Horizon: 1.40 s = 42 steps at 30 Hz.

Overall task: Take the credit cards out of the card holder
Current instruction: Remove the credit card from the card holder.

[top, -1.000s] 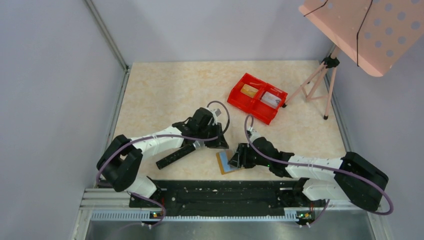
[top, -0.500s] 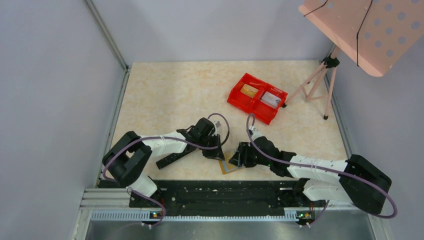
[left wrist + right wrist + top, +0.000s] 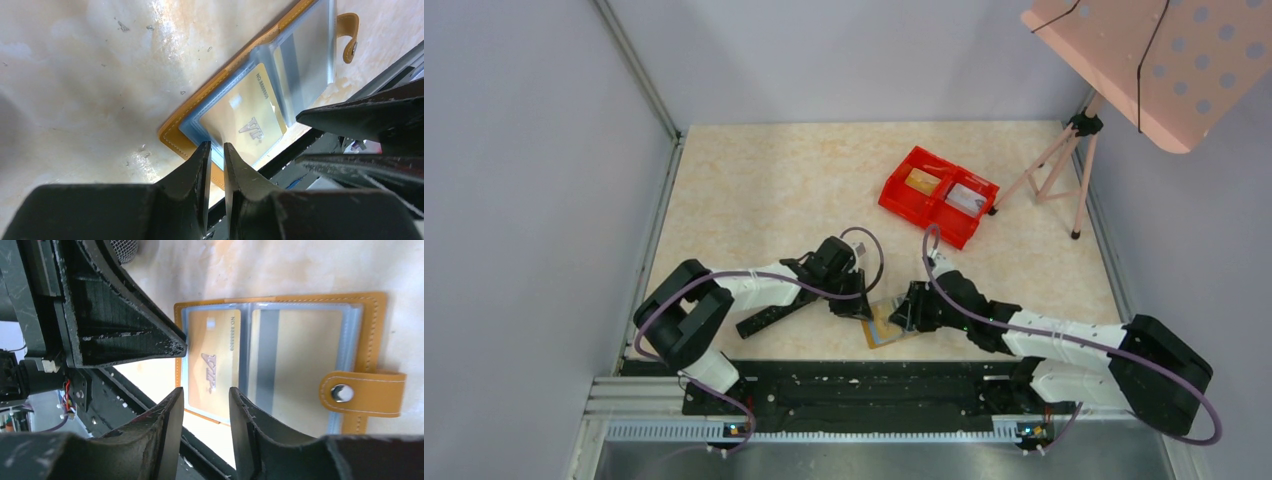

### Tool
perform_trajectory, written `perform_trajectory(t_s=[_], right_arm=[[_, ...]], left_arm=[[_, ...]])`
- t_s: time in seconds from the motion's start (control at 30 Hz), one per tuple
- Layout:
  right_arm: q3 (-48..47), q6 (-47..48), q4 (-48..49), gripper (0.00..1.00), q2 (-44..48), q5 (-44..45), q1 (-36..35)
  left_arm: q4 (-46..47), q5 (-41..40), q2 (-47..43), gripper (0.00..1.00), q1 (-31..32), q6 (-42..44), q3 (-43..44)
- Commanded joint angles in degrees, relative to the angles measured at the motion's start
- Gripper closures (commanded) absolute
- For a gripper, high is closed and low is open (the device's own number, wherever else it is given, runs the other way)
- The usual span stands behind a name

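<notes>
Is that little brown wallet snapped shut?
No, the card holder lies open flat, its snap tab unfastened and a gold card showing inside.

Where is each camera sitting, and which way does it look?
Top: high behind the arms, looking down at the table, both arms and red tray.
Left wrist: on the left arm, looking past the left pincer at the open card holder.
Right wrist: on the right arm, looking past the right pincer at it.
Shared: both wrist views show the gold card.
</notes>
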<state>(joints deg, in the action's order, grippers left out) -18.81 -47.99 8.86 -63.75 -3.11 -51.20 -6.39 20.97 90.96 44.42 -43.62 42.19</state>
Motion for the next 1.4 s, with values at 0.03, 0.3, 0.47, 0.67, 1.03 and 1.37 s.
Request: perform_trajectory(t_s=[0.03,0.3,0.47,0.67,1.03,1.37], right_arm=[[-1.6,2.0,0.8,0.65,1.6,-2.5,3.7],[-1.5,2.9,1.4,0.69,1.1,-5.7,6.9],[-1.1,2.3,2.9,0.68,-1.3,-6.0,7.1],[-0.9,2.3,3.4,0.67,-3.6,-5.8,7.3],[0.9,3.9,4.1,0.66,-2.9,-9.7,10.5],[3.5,1.5,11.3,0.67,-5.9,-13.8,10.8]], left_arm=[[1.8,-2.0,1.4,0.79,0.2,1.6,0.0],[2.1,-2.3,4.0,0.79,0.2,2.2,1.7],[2.1,-2.5,4.6,0.8,0.2,2.4,2.0],[1.9,-3.0,4.7,0.8,0.2,2.6,1.5],[1.5,-3.5,4.0,0.8,0.2,3.0,1.4],[1.5,-3.3,4.2,0.8,0.2,3.1,1.5]])
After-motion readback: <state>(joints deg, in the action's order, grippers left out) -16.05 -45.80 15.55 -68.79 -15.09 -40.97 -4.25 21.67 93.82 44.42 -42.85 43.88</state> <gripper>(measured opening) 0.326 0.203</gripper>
